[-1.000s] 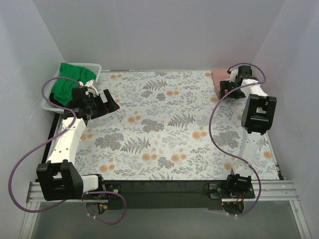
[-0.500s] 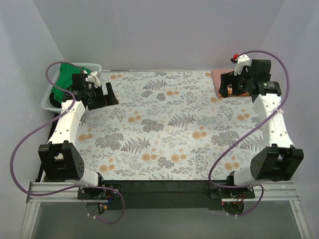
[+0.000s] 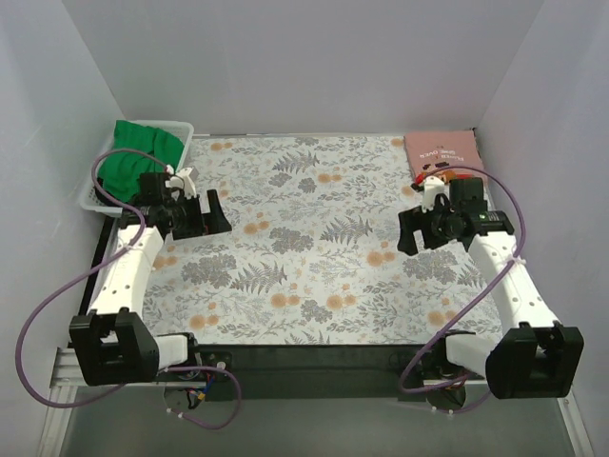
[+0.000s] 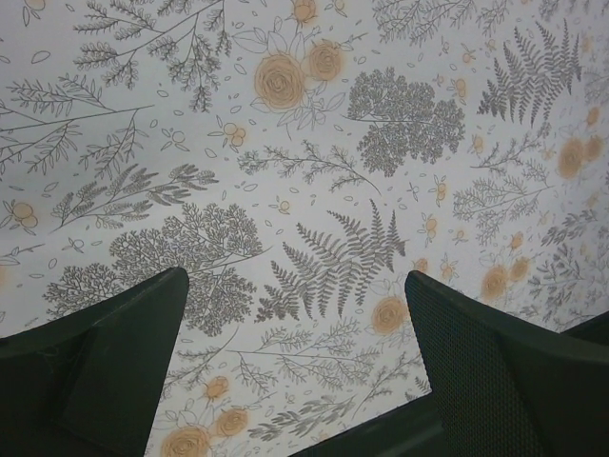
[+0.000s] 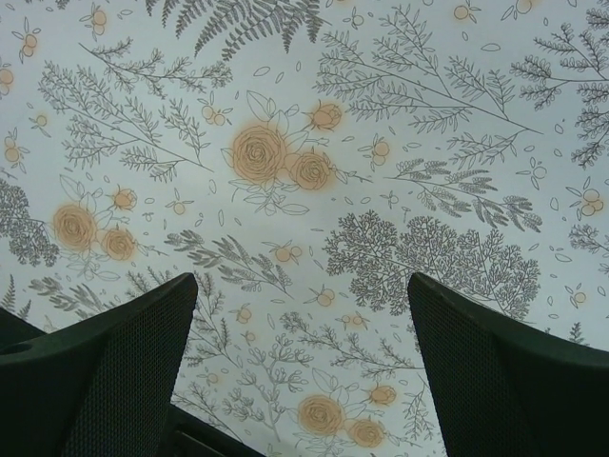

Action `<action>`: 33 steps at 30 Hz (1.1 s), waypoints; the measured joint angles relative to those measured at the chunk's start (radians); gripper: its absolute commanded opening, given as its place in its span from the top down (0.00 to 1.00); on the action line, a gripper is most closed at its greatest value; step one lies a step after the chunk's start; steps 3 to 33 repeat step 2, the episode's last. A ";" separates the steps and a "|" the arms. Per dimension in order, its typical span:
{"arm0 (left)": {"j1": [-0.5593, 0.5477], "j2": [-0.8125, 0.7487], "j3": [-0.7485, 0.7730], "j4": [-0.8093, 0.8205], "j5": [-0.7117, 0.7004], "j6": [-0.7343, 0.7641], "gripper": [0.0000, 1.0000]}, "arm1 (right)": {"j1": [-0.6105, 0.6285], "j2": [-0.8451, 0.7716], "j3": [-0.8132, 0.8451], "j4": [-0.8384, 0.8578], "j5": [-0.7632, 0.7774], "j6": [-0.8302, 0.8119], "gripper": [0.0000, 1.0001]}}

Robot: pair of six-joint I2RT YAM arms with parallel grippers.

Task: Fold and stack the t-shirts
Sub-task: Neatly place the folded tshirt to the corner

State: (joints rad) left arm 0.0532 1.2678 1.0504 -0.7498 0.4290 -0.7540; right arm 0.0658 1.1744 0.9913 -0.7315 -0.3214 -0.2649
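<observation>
the green shirt (image 3: 133,162) sits heaped in the basket (image 3: 183,128), just behind your left claw (image 3: 211,211), which has drawn back, jaws spread and empty. your right claw (image 3: 411,233), equally wide, has retreated over the floral cloth (image 3: 304,238), leaving the pink shirt (image 3: 447,152) folded in the far right corner. green likely comes next.

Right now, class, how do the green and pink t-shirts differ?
The green t-shirt is bunched up; the pink t-shirt lies flat and squared. The green t-shirt sits in the white basket, far left; the pink t-shirt lies on the floral cloth, far right. Both are far back.
</observation>
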 measured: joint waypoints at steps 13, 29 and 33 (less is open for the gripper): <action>0.000 -0.027 -0.023 0.002 0.002 0.002 0.02 | 0.000 -0.024 -0.023 0.002 0.005 0.000 0.02; 0.000 -0.027 -0.023 0.002 0.002 0.002 0.02 | 0.000 -0.024 -0.023 0.002 0.005 0.000 0.02; 0.000 -0.027 -0.023 0.002 0.002 0.002 0.02 | 0.000 -0.024 -0.023 0.002 0.005 0.000 0.02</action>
